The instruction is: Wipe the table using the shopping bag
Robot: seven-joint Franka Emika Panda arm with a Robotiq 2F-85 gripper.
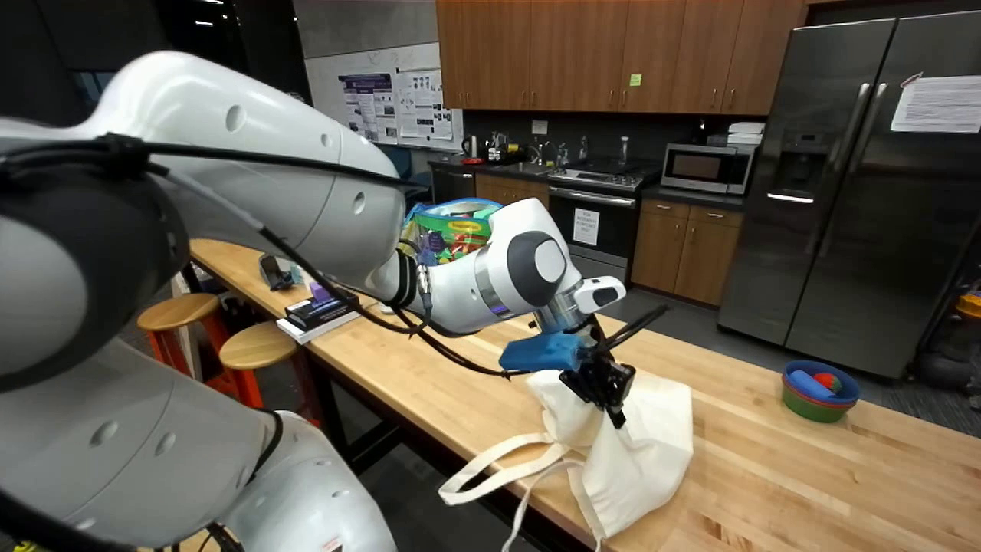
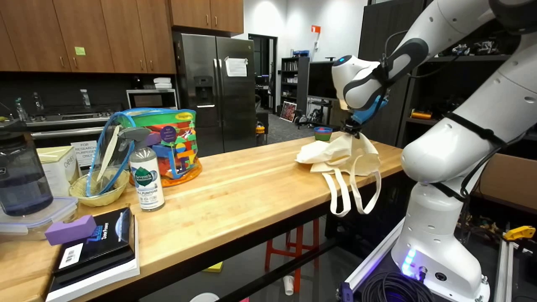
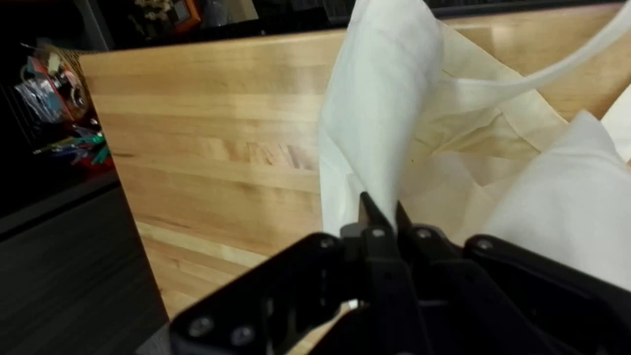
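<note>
Across the long wooden table [image 1: 782, 475] lies the limp, cream-white shopping bag [image 1: 651, 468]. My black gripper [image 1: 617, 414] comes down from above onto the bag and is shut on a fold of its cloth. In the wrist view the pinched fold of the shopping bag [image 3: 384, 84] rises between the fingertips of the gripper [image 3: 382, 212], with bare table [image 3: 212, 128] to the left. Seen in an exterior view, part of the shopping bag [image 2: 323, 153] is lifted toward the gripper [image 2: 351, 130], while its loop handles hang past the edge of the table [image 2: 235, 188].
Stacked coloured bowls [image 1: 818, 395] stand on the table beyond the bag. Toward the opposite end are a clear bag of toy blocks [image 2: 174, 147], a spray bottle [image 2: 146, 180], a wicker basket [image 2: 98, 191] and books [image 2: 94, 251]. Stools [image 1: 257, 349] stand along one long side.
</note>
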